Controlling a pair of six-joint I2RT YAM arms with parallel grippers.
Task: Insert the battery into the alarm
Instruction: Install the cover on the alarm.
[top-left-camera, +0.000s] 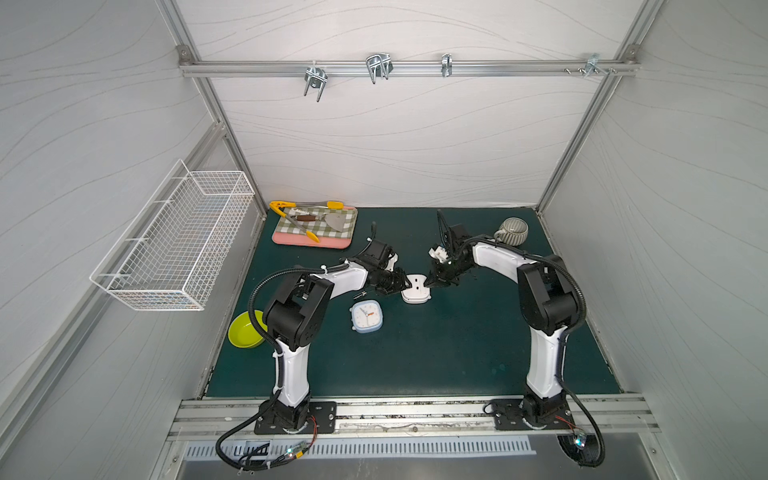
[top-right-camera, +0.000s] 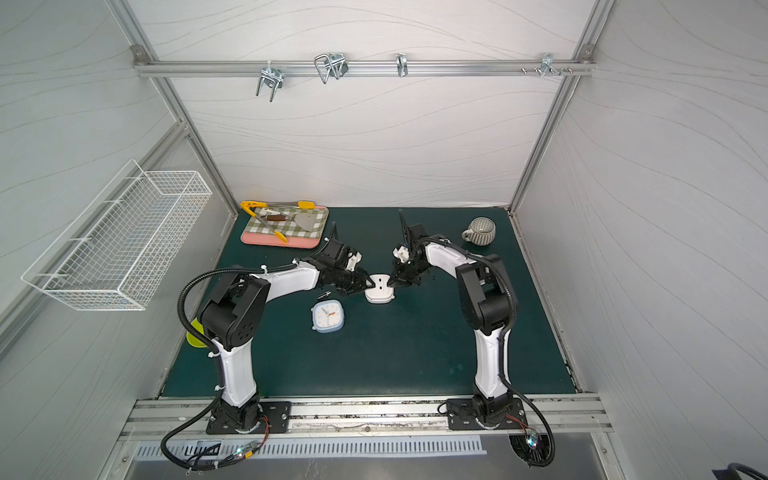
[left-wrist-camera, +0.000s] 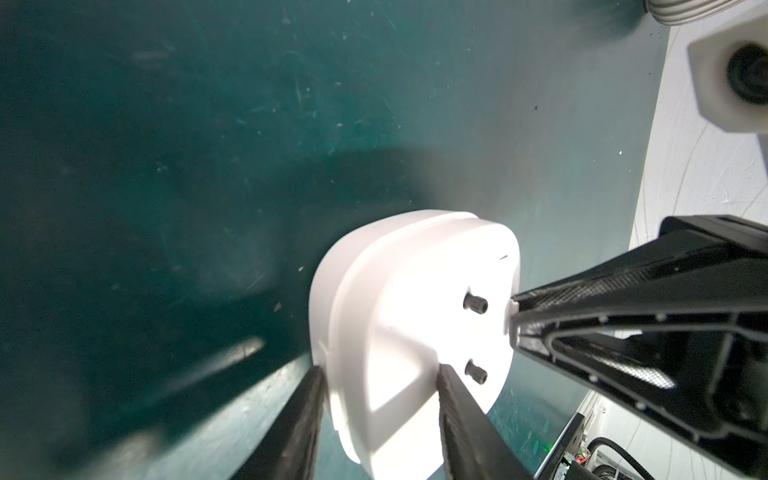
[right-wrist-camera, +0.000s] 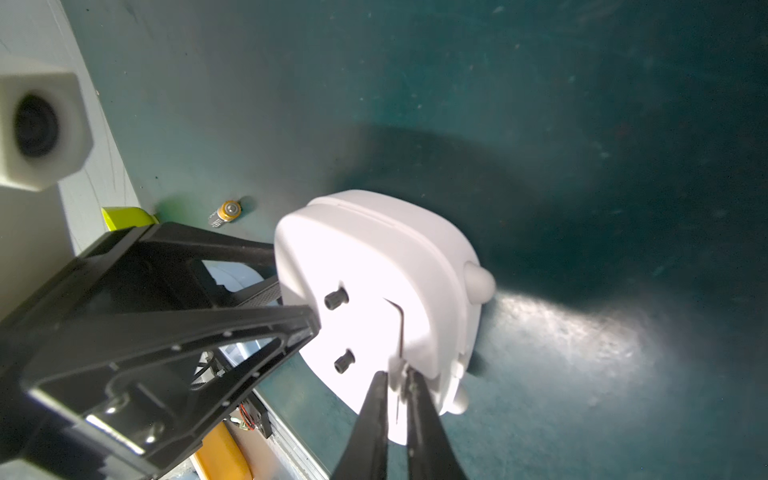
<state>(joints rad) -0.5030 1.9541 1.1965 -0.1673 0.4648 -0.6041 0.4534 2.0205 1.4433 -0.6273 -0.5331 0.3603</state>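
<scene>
No writing can be read: the print on the battery (right-wrist-camera: 224, 214) is blurred, and the dial figures of the blue clock (top-left-camera: 365, 316) are too small

Recorded alarm (top-left-camera: 415, 296) at centre of mat (top-left-camera: 415, 357), between left gripper (top-left-camera: 406, 287) and right gripper (top-left-camera: 429, 283). Found battery (top-left-camera: 360, 295) left of it on mat, second clock (top-left-camera: 366, 316) before battery. Noted tray (top-left-camera: 311, 243) at back left bearing tongs (top-left-camera: 299, 226) and spatula (top-left-camera: 336, 224); mug (top-left-camera: 512, 232) back right; bowl (top-left-camera: 243, 332) at left edge; basket (top-left-camera: 174, 249) on left wall (top-left-camera: 83, 158).
</scene>
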